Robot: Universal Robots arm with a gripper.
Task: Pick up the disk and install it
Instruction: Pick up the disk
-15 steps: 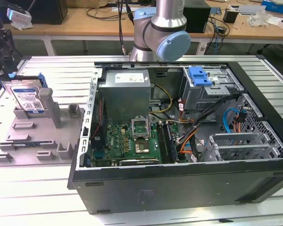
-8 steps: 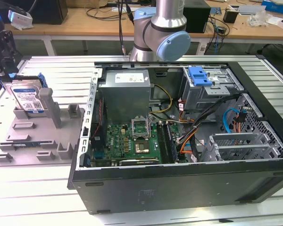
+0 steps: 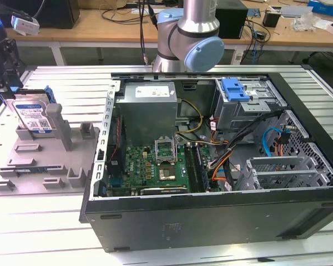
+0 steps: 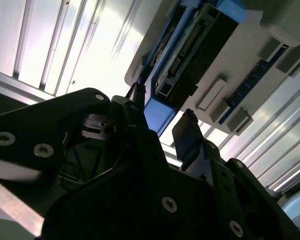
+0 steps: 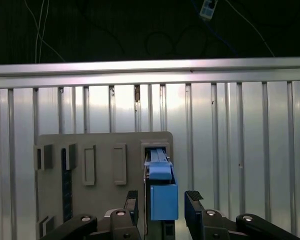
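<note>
Gripper was partly open, with one finger on each side of the disk's blue carrier edge. The first wrist view showed a gap on both sides, so nothing was gripped. Disk stood on edge in the grey holder on the slatted table, at the exterior view's left. The open computer case sat just beside the holder.

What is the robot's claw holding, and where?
Nothing yet. The open gripper straddles the end of the silver-grey rectangular hard drive in its blue plastic carrier, apparently without touching it.
</note>
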